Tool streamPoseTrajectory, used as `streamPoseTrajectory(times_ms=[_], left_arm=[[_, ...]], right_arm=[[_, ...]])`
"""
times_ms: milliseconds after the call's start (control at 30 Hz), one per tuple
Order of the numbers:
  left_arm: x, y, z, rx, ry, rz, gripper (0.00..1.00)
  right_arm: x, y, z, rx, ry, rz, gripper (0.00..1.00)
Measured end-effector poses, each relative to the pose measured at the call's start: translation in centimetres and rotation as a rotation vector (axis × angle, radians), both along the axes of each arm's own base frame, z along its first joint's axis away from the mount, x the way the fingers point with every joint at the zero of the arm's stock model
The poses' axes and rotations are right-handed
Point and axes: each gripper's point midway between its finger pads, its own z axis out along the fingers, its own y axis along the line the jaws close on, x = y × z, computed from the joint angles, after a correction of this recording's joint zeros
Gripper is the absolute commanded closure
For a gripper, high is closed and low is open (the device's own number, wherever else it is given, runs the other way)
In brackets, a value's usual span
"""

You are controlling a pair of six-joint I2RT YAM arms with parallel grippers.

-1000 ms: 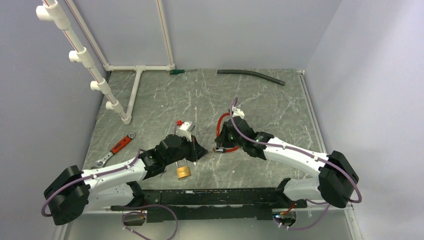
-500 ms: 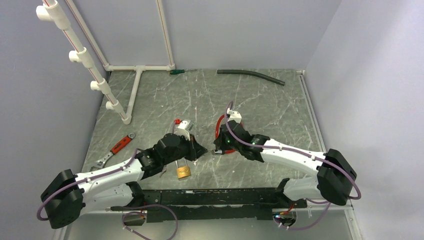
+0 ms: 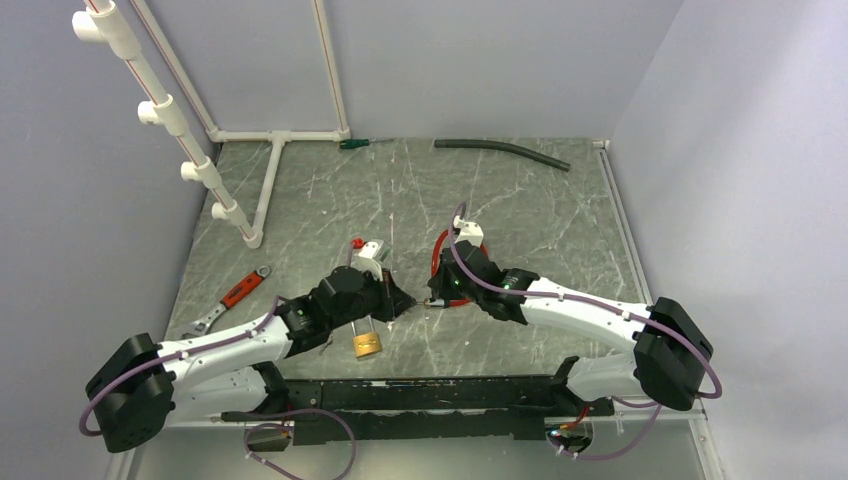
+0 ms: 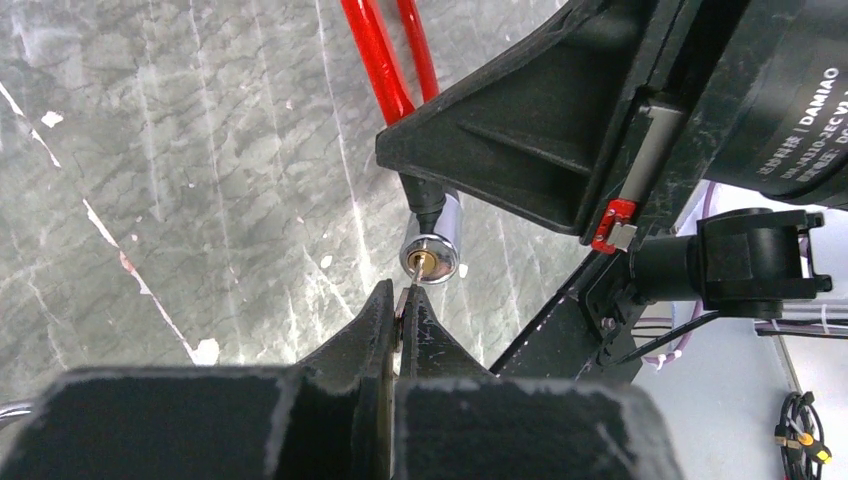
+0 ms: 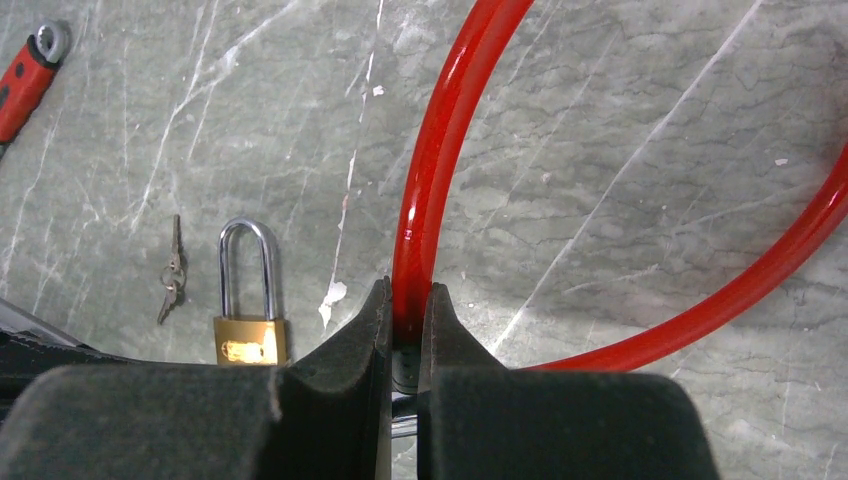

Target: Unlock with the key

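The left tool (image 3: 406,304), closed on the key (image 4: 401,301), holds the blade just short of the lock cylinder (image 4: 434,245), whose keyhole faces it slightly right of the blade axis, while the right tool (image 5: 405,300) is clamped on the red cable lock (image 5: 440,150) at mid-desk (image 3: 560,220).

Robot lab cell, blank grey walls (image 3: 480,60), PVC pipe frame (image 3: 160,108)
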Motion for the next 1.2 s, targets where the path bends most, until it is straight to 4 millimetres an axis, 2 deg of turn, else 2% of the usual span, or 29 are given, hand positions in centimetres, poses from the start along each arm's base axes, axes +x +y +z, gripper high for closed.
streamPoseTrajectory(times_ms=[867, 1200], left_arm=[[0.28, -0.35, 0.58, -0.038, 0.007, 0.019, 1.00], [0.53, -0.66, -0.07, -0.029, 0.014, 0.019, 1.00]], right_arm=[[0.45, -0.39, 0.19, -0.013, -0.027, -0.040, 1.00], [0.43, -0.54, 0.13, -0.024, -0.031, -0.046, 1.00]])
